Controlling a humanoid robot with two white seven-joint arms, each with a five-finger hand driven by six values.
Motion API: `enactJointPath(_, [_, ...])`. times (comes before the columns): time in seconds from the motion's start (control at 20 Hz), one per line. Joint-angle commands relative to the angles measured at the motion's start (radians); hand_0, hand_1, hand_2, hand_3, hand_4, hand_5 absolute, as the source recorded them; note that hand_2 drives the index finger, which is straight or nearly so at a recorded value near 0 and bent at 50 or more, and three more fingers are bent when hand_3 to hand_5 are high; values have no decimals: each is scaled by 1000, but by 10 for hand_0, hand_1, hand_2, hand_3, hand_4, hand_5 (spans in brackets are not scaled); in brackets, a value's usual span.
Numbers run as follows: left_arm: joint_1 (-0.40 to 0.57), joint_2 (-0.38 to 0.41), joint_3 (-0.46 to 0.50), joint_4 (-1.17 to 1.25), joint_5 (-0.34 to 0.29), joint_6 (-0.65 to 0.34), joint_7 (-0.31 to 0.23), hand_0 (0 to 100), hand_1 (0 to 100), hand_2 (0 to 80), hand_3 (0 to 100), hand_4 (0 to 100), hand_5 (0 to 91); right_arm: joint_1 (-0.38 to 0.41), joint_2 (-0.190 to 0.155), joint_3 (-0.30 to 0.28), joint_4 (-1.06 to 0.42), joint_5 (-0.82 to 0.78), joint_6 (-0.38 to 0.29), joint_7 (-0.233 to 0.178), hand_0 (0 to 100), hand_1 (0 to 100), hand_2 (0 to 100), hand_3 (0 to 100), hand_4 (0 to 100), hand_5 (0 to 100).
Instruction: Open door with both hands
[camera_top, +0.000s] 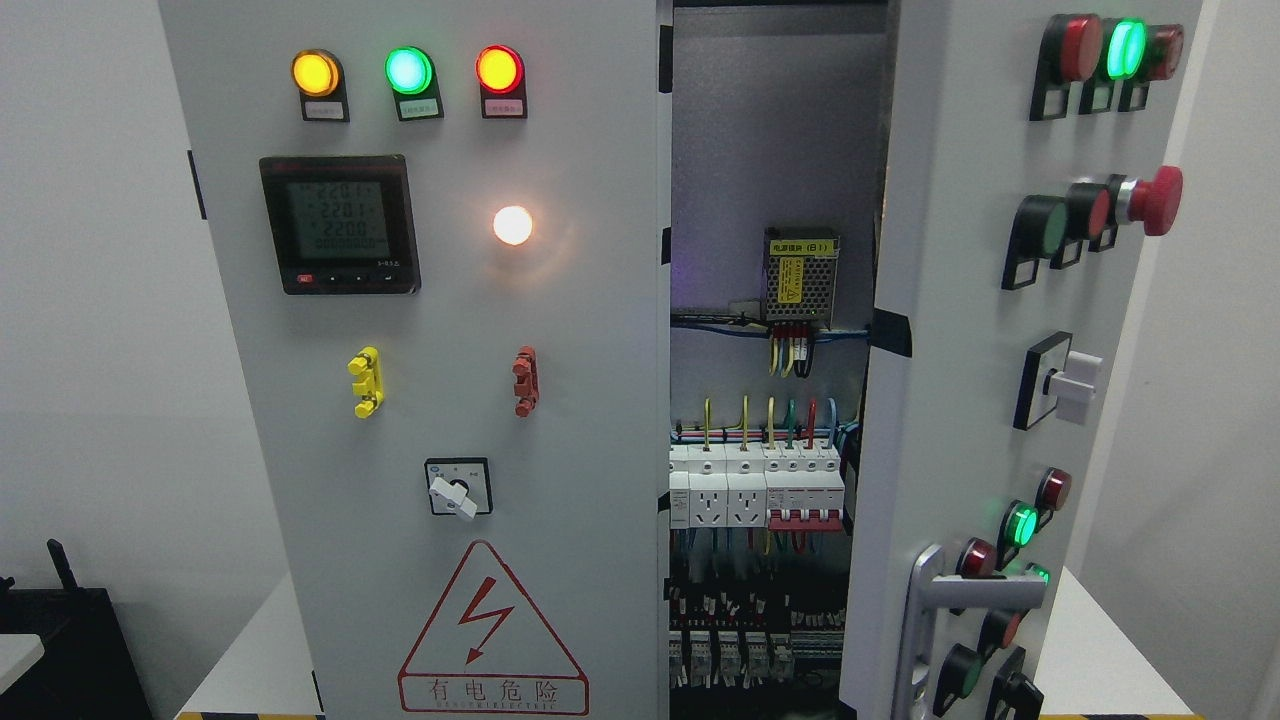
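Standing ajar, right door (1000, 350) hides cabinet's right interior.

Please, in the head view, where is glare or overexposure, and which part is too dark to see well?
In the head view, the white lamp is blown out, with a halo on the left door; the three top lamps also bloom; the cabinet's lower interior is dim.

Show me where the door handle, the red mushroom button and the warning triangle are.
Door handle (925, 610), head view: on its vertical silver bar.
Red mushroom button (1160, 200), head view: on its red cap.
Warning triangle (485, 620), head view: on the lightning bolt inside it.
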Motion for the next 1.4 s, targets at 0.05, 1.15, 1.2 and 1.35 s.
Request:
enactJointPath(0.05, [-40,265,65,-294,204,-2,-2,0,0,0,0,33,0,0,0,0,0,0,1,0,0,0,0,0,0,0])
enactJointPath(1.15, [-640,726,-188,-303,742,9,-150,0,0,0,0,33,0,0,0,0,0,0,-1,0,0,0,0,0,0,0])
enactJointPath(1.2, [-655,755,-188,-304,774,12,-167,0,0,0,0,33,0,0,0,0,0,0,-1,0,0,0,0,0,0,0])
enactJointPath(1.35, [-695,832,-188,-321,846,13,-201,0,0,0,0,32,0,0,0,0,0,0,-1,0,0,0,0,0,0,0])
